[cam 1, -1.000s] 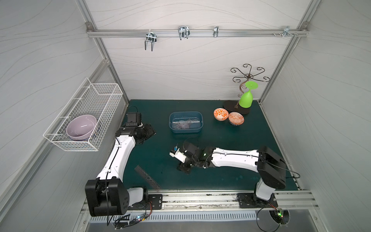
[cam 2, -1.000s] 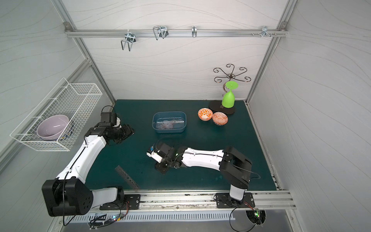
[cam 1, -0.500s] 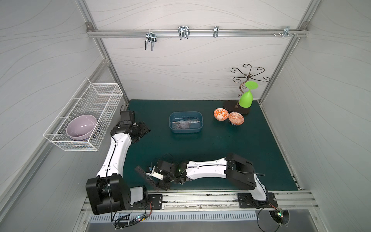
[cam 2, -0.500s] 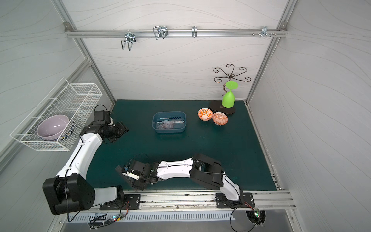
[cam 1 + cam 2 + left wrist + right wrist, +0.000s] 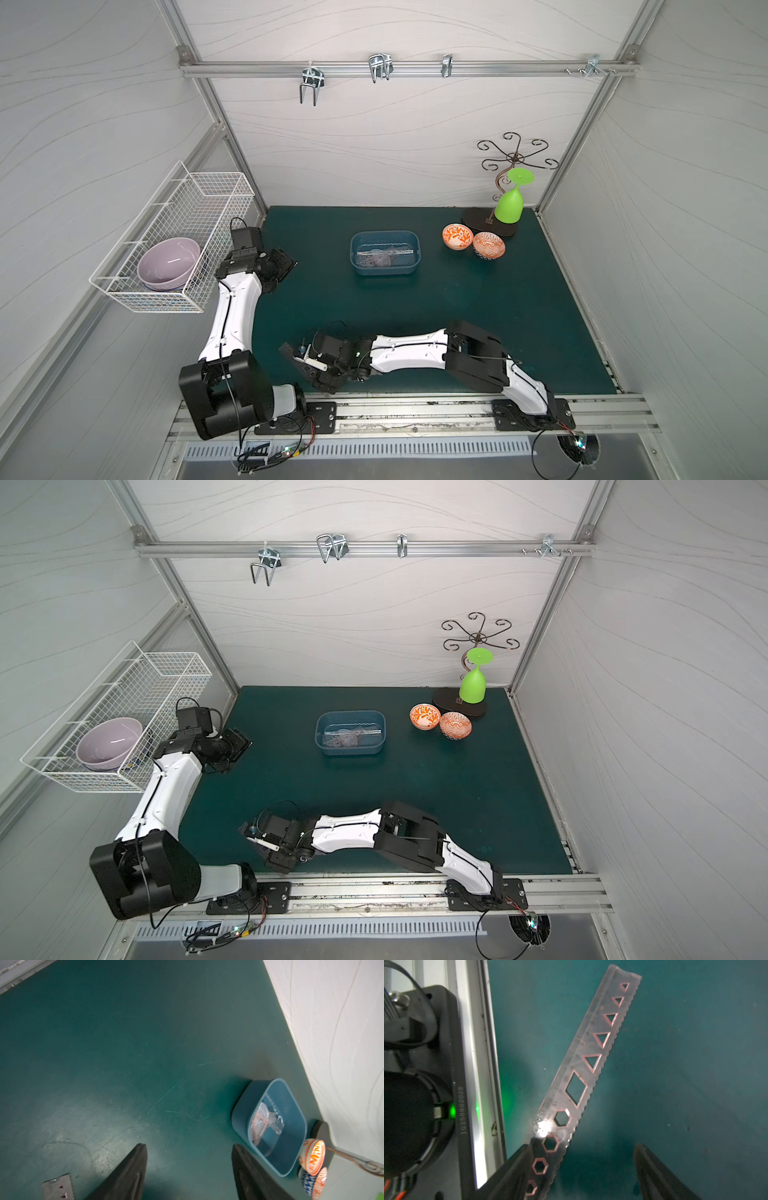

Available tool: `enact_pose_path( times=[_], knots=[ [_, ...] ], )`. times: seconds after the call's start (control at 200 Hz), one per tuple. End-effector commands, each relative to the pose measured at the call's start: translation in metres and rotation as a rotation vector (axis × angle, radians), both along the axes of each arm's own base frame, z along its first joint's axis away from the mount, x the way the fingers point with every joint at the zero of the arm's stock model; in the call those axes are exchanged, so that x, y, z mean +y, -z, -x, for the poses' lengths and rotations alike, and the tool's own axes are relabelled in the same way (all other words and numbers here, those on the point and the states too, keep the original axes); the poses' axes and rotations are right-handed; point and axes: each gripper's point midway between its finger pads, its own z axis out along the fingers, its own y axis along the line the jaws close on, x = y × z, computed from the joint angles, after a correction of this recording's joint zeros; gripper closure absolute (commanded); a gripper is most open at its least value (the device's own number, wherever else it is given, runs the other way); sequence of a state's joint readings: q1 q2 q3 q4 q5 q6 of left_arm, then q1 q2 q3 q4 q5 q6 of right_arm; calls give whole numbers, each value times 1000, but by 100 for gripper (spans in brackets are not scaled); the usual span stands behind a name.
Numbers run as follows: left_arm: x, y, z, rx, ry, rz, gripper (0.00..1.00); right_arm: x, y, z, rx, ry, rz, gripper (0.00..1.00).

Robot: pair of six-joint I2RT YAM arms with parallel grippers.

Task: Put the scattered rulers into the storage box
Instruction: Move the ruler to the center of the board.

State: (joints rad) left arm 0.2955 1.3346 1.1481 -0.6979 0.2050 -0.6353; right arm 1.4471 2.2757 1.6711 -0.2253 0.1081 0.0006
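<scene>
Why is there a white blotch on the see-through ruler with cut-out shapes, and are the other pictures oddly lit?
Right wrist view: glare burns a white spot on the smoky transparent stencil ruler, and a green indicator light glows nearby. Left wrist view: the orange-and-white patterned bowl is brightly lit. In both top views the light is even, shadows soft.

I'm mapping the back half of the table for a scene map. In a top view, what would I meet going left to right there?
Left to right: lilac bowl in the wire basket → left gripper → storage box → orange floral bowl → green upturned goblet.
</scene>
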Motion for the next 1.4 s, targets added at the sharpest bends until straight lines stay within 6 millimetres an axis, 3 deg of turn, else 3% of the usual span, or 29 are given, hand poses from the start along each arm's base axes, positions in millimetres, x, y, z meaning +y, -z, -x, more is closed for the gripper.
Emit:
enact_pose_path(
  times=[0.0,0.2,0.28,0.5,0.615,0.785,0.955,1.23,1.395],
  knots=[
    [2,-28,-17,-96,-8,20,31,-17,27,-13,-73,45,96,18],
    [9,-30,-12,-105,-29,18,31,-37,37,-34,-82,114,139,19],
    [13,-30,-9,-111,-44,15,31,-42,34,-31,-37,107,135,19],
    [17,-31,-11,-118,-58,19,31,-19,-34,11,179,-37,-88,20],
    [23,-33,-14,-121,-74,12,31,-8,-45,21,203,-67,-119,20],
    [32,-36,-15,-131,-104,24,31,4,-24,26,104,-72,-57,14],
    [33,-37,-17,-143,-110,42,31,8,3,13,32,-23,17,1],
    [36,-35,-17,-143,-111,65,31,10,28,2,-63,0,77,1],
    [34,-39,-19,-158,-104,84,31,0,42,-18,-177,65,134,3]
  ],
)
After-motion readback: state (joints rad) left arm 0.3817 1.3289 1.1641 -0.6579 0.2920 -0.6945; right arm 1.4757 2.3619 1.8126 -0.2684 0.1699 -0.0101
